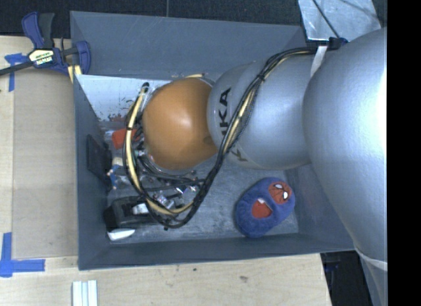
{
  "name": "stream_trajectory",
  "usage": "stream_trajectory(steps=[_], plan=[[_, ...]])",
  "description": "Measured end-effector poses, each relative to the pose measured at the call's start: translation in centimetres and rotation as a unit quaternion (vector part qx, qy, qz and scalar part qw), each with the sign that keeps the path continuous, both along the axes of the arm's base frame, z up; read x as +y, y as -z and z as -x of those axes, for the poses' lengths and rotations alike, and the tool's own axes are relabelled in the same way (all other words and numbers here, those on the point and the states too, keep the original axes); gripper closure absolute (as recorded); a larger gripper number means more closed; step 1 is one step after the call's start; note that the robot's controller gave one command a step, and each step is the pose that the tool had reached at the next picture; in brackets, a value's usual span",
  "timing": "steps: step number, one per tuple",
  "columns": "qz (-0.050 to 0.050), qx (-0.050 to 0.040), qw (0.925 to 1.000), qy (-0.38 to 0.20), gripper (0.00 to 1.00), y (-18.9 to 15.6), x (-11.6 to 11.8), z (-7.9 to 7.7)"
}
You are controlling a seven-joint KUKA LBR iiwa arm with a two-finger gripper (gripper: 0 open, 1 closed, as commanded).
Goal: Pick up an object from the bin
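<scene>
- The gripper (160, 191) is down in the left half of the bin (197, 41), near the front wall. Only bits of grey metal show under the wrist, so I cannot tell whether it is apart, together or clamped on anything.
- The orange cover (174, 124), a round dome on the wrist, sits right above it and hides most of what is below.
- Black and yellow cables (197, 196) loop around the dome and hang across the metal parts, cluttering that spot further.
- What the gripper is over is hard to make out. Nearest to it is a black boxy thing (122, 214) by the front-left corner, touching or just beside the cable loop.
- A small white piece (122, 234) lies against the front wall, just beside the black boxy thing.
- A flat black thing (97, 156) leans by the left wall. A red bit (118, 138) peeks out at the dome's left edge, mostly covered.
- A blue plush thing (264, 207) with red faces on it lies well apart from the gripper, toward the front-right corner — in full sight.
- The silver arm (276, 120) comes in over the right wall and covers the bin's right side and back-right corner — whatever lies under it is hidden.
</scene>
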State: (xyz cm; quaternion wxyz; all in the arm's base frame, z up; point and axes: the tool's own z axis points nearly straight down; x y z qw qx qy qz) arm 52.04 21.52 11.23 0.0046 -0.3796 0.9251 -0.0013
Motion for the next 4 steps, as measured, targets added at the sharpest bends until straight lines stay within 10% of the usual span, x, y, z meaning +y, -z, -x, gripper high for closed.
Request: stream_trajectory(steps=[1,2,3,4], plan=[[0.000,0.0014,0.9974,-0.072,0.00,-1.0,-2.6,-3.2],[0.001,0.0036,0.9950,-0.099,0.00,3.0,-4.7,0.7],[0.000,0.0017,0.9954,-0.096,1.00,3.3,-4.7,0.6],[0.000,0.0013,0.9956,-0.093,1.00,-14.4,-2.9,1.4]])
